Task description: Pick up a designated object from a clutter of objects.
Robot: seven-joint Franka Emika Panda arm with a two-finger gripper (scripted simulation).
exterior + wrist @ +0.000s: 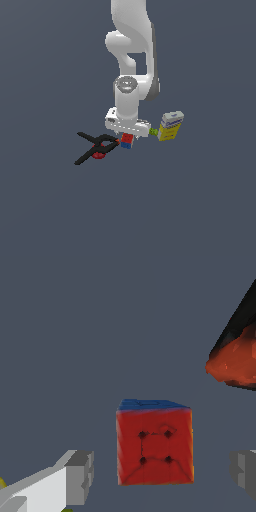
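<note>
End effector released, fingers straddling the red-and-blue cube.
Cube sits at centre of the exterior frame, black clamp just to its left, yellow-and-white box to the right.

The white arm reaches down, its wrist vertical. The gripper is low near the floor, its fingers spread wide apart, nothing gripped between them.

cube between clamp and box | clamp at exterior view's left | box at right
</note>
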